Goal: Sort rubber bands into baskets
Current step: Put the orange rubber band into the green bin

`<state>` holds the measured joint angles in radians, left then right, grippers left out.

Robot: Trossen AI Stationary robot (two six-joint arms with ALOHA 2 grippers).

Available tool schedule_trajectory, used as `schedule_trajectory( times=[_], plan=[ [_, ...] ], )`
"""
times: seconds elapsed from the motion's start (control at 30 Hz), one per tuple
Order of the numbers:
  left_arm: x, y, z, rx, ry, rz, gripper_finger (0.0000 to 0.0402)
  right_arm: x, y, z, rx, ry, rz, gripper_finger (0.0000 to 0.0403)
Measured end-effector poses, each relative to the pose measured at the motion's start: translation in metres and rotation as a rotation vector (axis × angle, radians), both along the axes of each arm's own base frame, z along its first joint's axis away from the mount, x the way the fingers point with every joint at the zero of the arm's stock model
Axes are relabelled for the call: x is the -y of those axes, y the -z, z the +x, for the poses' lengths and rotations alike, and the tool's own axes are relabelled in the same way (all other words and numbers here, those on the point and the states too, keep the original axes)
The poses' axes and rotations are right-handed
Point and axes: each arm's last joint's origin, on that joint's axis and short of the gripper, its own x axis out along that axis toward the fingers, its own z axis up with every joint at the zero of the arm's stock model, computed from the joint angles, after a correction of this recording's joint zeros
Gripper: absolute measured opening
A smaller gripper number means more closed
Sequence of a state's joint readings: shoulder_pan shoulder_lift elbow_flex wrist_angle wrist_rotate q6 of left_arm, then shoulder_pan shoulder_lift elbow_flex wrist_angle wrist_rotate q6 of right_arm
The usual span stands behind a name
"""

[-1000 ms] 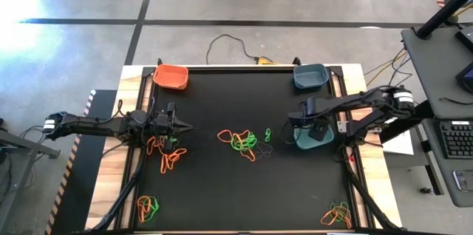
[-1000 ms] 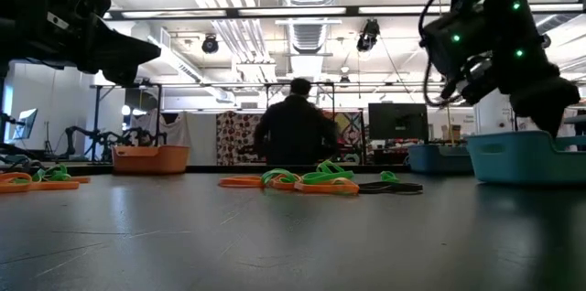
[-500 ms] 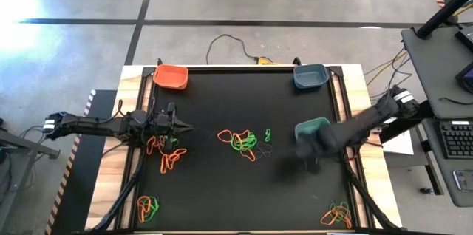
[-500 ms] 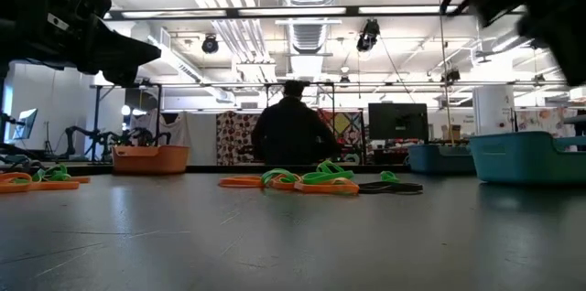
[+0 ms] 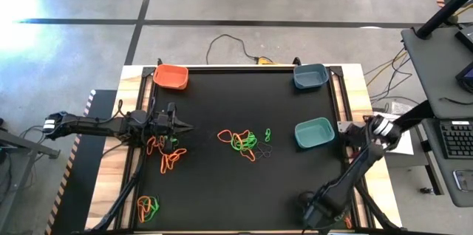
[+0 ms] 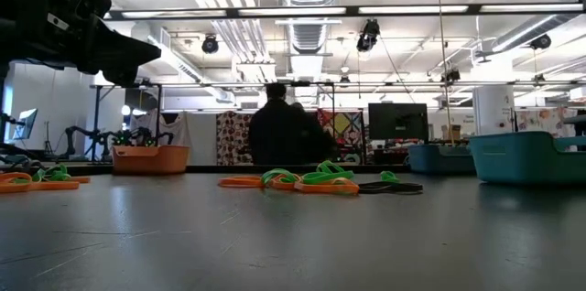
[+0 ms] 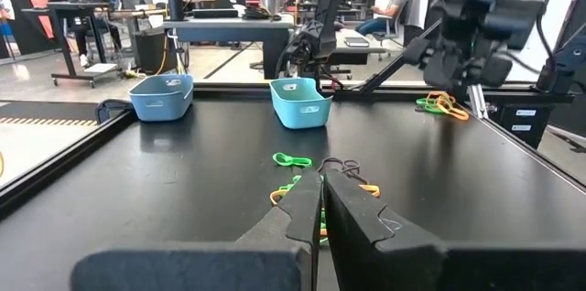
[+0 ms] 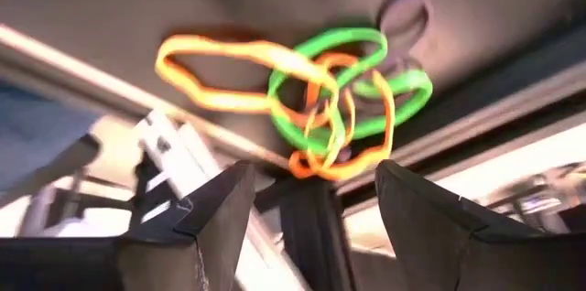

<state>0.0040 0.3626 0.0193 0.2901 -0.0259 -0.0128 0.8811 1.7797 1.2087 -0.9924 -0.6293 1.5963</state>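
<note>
Orange and green rubber bands [image 8: 311, 99] lie in a small tangled clump at the near right corner of the black desk [image 5: 222, 183], and the right pincer [image 8: 311, 204] hangs right over them. Its two fingers are spread wide apart, with nothing between them. From its own camera, the clump sits just ahead of the open gap, so I think it only has to drop straight down and squeeze.

The clump has one long orange loop sticking out to the side, so it lies stretched across the gap, not along it.

The teal basket [image 5: 314, 132] waits farther back on the right side, well apart from this corner. The blue basket [image 5: 309, 76] is at the far right corner and the orange basket [image 5: 171, 76] at the far left.

The left pincer [image 7: 320, 201] is squeezed together, holding nothing, by another clump on the left. More bands lie in the middle [image 5: 242, 141] and near the left corner [image 5: 148, 208].

The right arm is much nearer to this corner clump.
</note>
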Motion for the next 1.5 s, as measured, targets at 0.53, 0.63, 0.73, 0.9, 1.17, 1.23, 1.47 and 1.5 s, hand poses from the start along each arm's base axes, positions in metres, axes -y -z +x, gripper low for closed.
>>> schedule_trajectory(
  times=[0.53,0.63,0.73,0.9,1.17,1.23,1.47,1.5],
  plan=[
    [0.000,0.000,0.000,-0.003,0.000,0.000,0.0002,0.012,0.039,-0.002,-0.044,-0.101,-0.027,0.0143],
    [0.000,0.000,0.000,-0.003,-0.001,0.000,0.0002,0.013,0.040,-0.003,-0.040,-0.117,-0.019,0.0097],
    [0.000,0.000,0.000,-0.002,0.000,0.000,0.0002,0.013,0.041,-0.002,-0.022,-0.143,0.013,0.0052],
    [0.000,0.000,0.000,-0.003,0.000,0.000,0.0002,0.021,0.026,0.008,0.019,-0.137,0.076,0.0013],
    [0.000,0.000,0.000,-0.003,0.000,0.000,0.0002,0.055,-0.013,0.021,0.223,-0.126,-0.033,0.0011],
    [0.000,0.000,0.000,-0.002,0.000,0.000,0.0002,0.069,-0.025,0.021,0.261,-0.125,-0.092,0.0011],
    [0.000,0.000,0.000,-0.002,0.000,0.000,0.0002,0.126,-0.065,0.014,0.362,-0.147,-0.363,0.0011],
    [0.000,0.000,0.000,-0.003,0.000,0.000,0.0002,0.135,-0.070,0.011,0.352,-0.148,-0.416,0.0011]
  ],
)
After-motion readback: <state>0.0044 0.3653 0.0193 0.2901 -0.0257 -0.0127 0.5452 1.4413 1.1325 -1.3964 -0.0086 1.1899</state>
